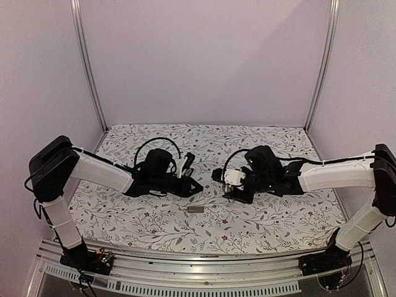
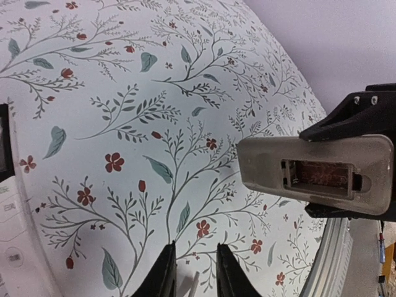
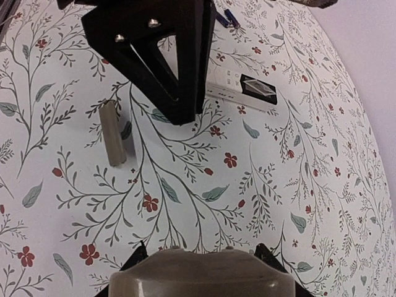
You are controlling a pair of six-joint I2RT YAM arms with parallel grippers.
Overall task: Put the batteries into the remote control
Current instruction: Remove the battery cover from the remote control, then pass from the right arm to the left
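Right end effector (image 3: 201, 260) clamping remote (image 2: 266, 164), left wrist shows open compartment (image 2: 318, 176)

This is a robotics lab test cell, not a home. Plain pale walls (image 1: 204, 62) close in the back and both sides, with bare aluminium posts (image 1: 86, 62) standing in the corners. A slotted metal rail (image 1: 204, 275) runs along the near edge, and two robot arms, left (image 1: 93, 170) and right (image 1: 334, 176), are bolted to it with loose black cables (image 1: 158, 143) looping over them. The desk (image 1: 272, 216) wears a flower-and-leaf printed cloth, the one homely touch.
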